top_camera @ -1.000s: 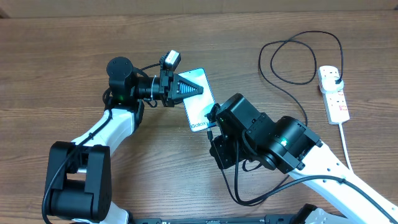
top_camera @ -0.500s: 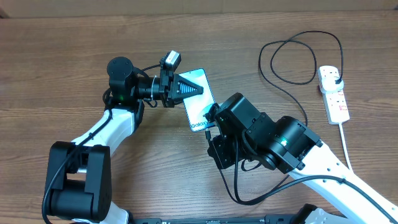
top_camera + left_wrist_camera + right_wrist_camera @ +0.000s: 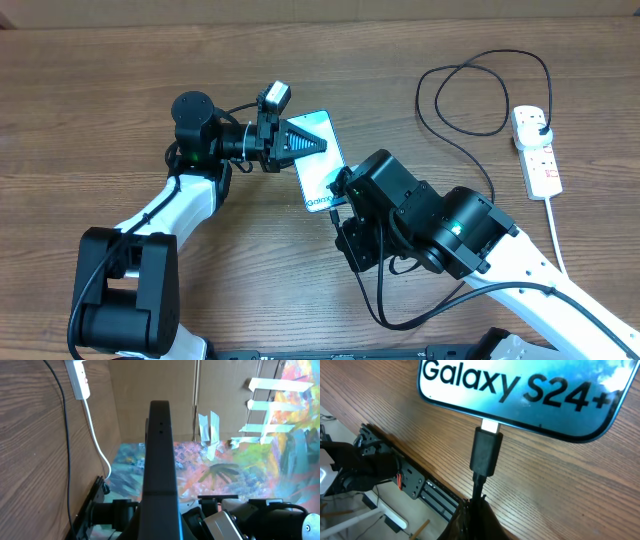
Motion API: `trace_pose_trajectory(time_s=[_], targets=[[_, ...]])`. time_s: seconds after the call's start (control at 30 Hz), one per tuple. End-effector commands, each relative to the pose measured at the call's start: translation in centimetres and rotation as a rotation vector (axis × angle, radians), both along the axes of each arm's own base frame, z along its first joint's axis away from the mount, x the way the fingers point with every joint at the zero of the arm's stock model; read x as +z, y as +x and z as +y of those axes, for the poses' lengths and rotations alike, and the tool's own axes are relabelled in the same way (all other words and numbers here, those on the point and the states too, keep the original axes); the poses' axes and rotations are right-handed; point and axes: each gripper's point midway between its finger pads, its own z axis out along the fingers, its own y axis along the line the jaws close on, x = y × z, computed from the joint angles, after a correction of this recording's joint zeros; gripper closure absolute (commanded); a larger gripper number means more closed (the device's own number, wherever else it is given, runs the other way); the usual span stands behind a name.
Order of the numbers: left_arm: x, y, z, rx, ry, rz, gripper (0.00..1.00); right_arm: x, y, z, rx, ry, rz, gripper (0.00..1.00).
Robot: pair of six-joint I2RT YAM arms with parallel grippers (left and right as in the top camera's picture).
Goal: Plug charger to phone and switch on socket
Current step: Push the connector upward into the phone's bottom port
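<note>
The phone is held up over the table's middle, its light-blue screen lit. My left gripper is shut on its upper part. In the left wrist view the phone shows edge-on between my fingers. My right gripper is shut on the charger cable just behind its black connector. The connector's metal tip meets the bottom edge of the phone, which reads "Galaxy S24+". The charger cable loops to a black plug in the white socket strip at the far right.
The socket's thick white cord runs down toward the table's front right edge. The strip and the black cable also show in the left wrist view. My right arm's body covers the table below the phone.
</note>
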Motion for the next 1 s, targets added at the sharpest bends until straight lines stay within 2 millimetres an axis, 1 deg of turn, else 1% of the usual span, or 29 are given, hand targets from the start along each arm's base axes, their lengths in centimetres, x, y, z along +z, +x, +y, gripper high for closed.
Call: trace_pose_trajectory(time_s=[0.0,0.23,0.37,0.5,0.67,0.73,0.77,0.83,0.9,0.97], targets=[[0.7,-1.3,-0.5,-0.086,-0.010,-0.093,0.96,0.3,1.3,0.2,-0.001,0.000,-0.075,0.96],[0.7,-1.9,-1.4,-0.113,-0.015,-0.114,0.96,0.9,2.0,0.9,-0.003,0.034,-0.108,0.96],[0.7,-2.1,-1.6,-0.119,-0.015,-0.115,0.96,1.3,2.8,1.1,-0.015,0.045,-0.146,0.96],[0.7,-2.1,-1.6,-0.119,-0.015,-0.115,0.96,1.2,2.7,1.1,-0.014,0.042,-0.141,0.95],[0.7,-2.1,-1.6,-0.118,-0.015,-0.115,0.96,0.9,2.4,0.7,-0.013,0.026,-0.127,0.84],[0.7,-2.0,-1.6,-0.118,-0.015,-0.115,0.96,0.8,2.3,0.6,-0.013,0.019,-0.121,0.83],[0.7,-2.0,-1.6,-0.118,-0.015,-0.114,0.96,0.7,2.2,0.5,-0.013,0.016,-0.117,0.79],[0.7,-2.1,-1.6,-0.118,-0.015,-0.114,0.96,0.8,2.0,0.3,-0.012,0.009,-0.111,0.70],[0.7,-2.0,-1.6,-0.118,-0.015,-0.114,0.96,1.3,1.8,0.1,-0.012,0.007,-0.110,0.65],[0.7,-2.0,-1.6,-0.118,-0.015,-0.115,0.96,2.5,1.7,-0.1,-0.015,0.012,-0.120,0.61]])
